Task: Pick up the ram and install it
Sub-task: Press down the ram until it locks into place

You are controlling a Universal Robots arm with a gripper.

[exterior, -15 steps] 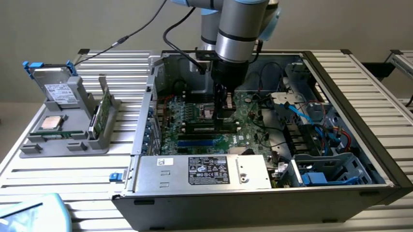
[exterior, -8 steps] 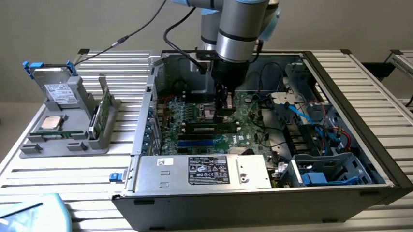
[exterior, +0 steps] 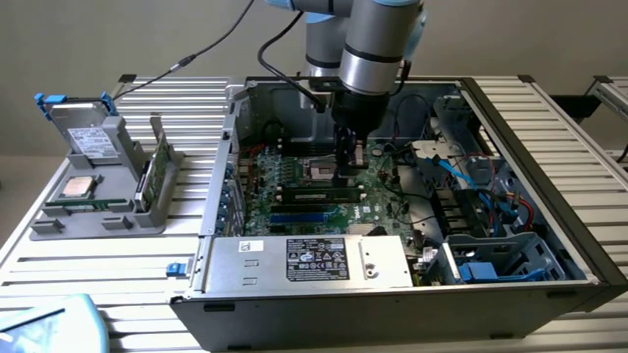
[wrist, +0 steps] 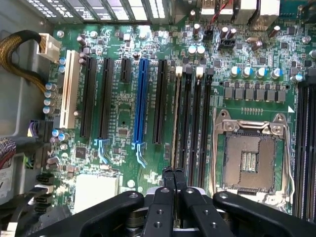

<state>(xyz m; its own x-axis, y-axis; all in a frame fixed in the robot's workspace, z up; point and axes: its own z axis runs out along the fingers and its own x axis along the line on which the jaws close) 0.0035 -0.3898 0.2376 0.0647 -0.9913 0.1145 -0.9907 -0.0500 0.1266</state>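
Hand point(exterior: 345, 176) is down inside the open case point(exterior: 579, 243), over the memory slots. In the wrist view the hand point(wrist: 174, 173) is clenched: black fingertips pressed flat together, nothing between them. The ram point(wrist: 176, 118) stands on edge in one of the long black slots, so the wrist view gets it as a thin tan line. From the exterior view the ram point(exterior: 314, 195) is a dark flat strip across the board. My tips sit right at one end of it; can't tell if they touch. My read: a clenched hand makes a narrow blunt pusher that fits between the slots, so this looks like seating, not carrying. Board point(wrist: 118, 98) is glossy green, dense with small parts, with a square metal-framed socket point(wrist: 249, 158) beside the slots. Another green stick point(exterior: 155, 168) stands upright in the grey holder point(exterior: 98, 213) on the ribbed metal counter point(exterior: 98, 265), well apart from me.
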